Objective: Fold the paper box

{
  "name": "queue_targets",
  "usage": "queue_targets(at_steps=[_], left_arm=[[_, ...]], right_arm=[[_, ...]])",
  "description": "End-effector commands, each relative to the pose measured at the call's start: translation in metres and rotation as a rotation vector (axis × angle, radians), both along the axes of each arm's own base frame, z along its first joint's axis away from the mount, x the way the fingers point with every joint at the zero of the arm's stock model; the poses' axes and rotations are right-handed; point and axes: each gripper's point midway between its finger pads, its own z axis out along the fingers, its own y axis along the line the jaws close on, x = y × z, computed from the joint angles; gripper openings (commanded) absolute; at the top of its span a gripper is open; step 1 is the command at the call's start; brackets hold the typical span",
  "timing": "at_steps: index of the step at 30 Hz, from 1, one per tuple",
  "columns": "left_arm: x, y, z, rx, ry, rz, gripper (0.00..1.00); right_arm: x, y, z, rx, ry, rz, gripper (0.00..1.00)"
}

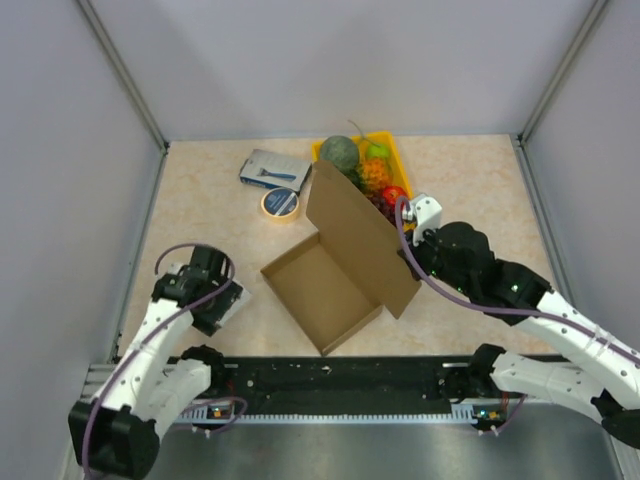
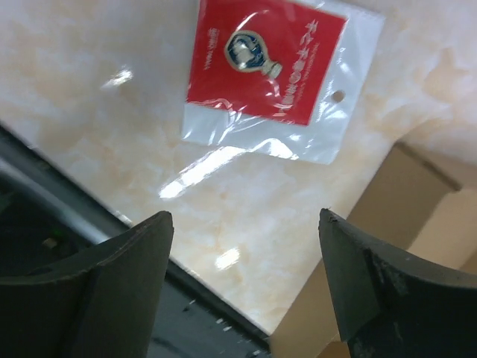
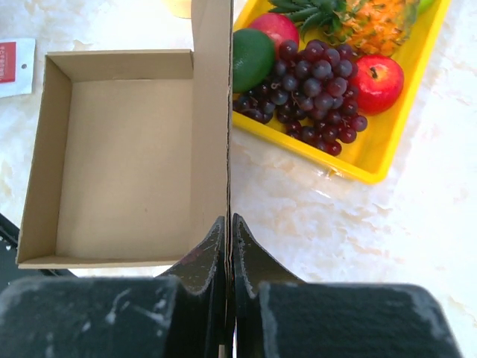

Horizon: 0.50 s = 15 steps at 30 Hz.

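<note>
right pincer (image 3: pixel 228 227): clenched on the free edge of the paper box (image 3: pixel 127 156) lid, cardboard pinched thin between my two fingers
left pincer (image 2: pixel 244 220): released, jaws wide with nothing in them, hanging over the desk (image 2: pixel 112 134) near its front-left corner
where the box is: mid-desk, tray part formed with four walls and an open top; the lid (image 1: pixel 360 235) stands up, leaning, off the tray's right-hand side
edges: the tray's near corner sits close to the black rail (image 1: pixel 330 375) along the desk's front; one box corner pokes into the right of my left wrist view
behind the lid: yellow fruit tray (image 3: pixel 373 160) just beside it, with grapes, apples and a pineapple inside
room: bare desk off to the right of the fruit tray, and on the left between box and wall; grey walls on three sides
other stuff: blue-grey packet (image 1: pixel 274 170) and tape roll (image 1: pixel 281 204) at the far side, apart from the box
writing: red-and-white packet (image 2: pixel 268 67) in clear plastic below my left pincer has white characters and a round emblem, too blurry to read; the box itself is plain brown
</note>
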Motion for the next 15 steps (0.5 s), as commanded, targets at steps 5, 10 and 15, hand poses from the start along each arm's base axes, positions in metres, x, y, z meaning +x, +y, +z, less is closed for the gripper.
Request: queue_targets(at_steps=[5,10,15], left_arm=[[0.055,-0.013,-0.009,-0.305,-0.380,0.102,0.86],[0.077,-0.022,0.003,-0.331,-0.507,-0.010,0.81],[0.066,0.014,0.009,0.011,-0.264,-0.187,0.78]], right_arm=[[-0.008,-0.014,0.011,0.009,-0.019,-0.001,0.00],[-0.014,-0.008,0.008,0.019,0.001,0.041,0.00],[-0.014,-0.006,0.011,0.028,-0.004,0.052,0.00]])
